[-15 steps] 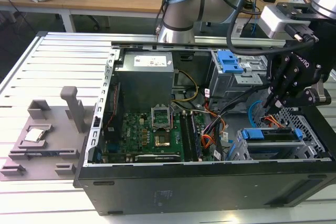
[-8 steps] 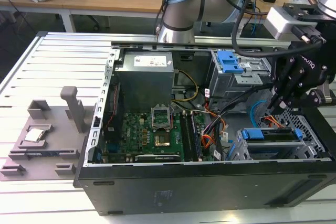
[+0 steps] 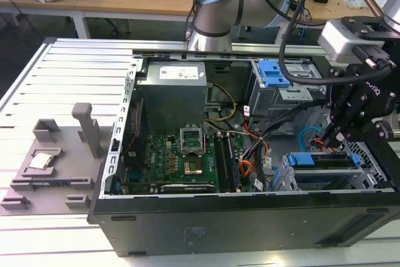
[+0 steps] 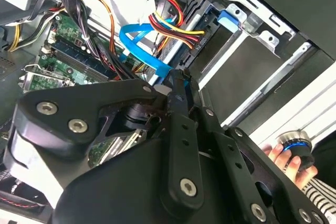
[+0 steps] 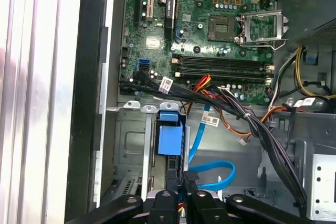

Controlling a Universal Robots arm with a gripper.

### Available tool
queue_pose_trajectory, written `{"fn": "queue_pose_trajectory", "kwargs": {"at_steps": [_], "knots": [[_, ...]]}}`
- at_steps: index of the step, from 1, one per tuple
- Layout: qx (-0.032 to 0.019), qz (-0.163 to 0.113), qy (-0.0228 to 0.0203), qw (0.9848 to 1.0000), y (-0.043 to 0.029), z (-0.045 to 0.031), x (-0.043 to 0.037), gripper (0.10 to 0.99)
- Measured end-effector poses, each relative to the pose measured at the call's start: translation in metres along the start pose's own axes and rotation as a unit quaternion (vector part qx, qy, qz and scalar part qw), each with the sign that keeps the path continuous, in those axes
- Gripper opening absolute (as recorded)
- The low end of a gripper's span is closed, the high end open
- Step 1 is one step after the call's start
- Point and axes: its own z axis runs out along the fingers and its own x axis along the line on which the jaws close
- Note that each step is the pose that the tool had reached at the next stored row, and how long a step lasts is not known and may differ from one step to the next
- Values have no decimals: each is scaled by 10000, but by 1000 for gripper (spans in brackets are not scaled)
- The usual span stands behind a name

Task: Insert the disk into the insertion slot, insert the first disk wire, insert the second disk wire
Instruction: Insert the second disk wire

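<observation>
The disk (image 3: 320,161), in its bright blue carrier, lies inside the insertion slot (image 3: 294,179), the low perforated cage at the exterior view's right. Its blue tab (image 5: 170,132) sits at the cage mouth in both wrist views. My gripper (image 3: 326,144) hangs just behind the cage in the exterior view. Its fingers are shut on the black plug of a flat blue disk wire (image 5: 214,174), which loops away beside them. A bundle of red, yellow and black wires (image 4: 176,24) runs to a black plug at the cage edge, close to my gripper (image 4: 178,80).
A taller grey cage with a blue clip (image 3: 274,73) stands behind the slot. The motherboard (image 3: 187,154) and a thick black cable bundle (image 5: 252,124) lie beside it. A hand on a round knob (image 4: 294,148) is outside the case. A grey fixture (image 3: 56,161) lies on the table.
</observation>
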Motion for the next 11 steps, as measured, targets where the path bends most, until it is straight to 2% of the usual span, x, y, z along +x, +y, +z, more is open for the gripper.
{"fn": "queue_pose_trajectory", "kwargs": {"at_steps": [11], "knots": [[0,0,0,10000,-3,66,0,165]]}}
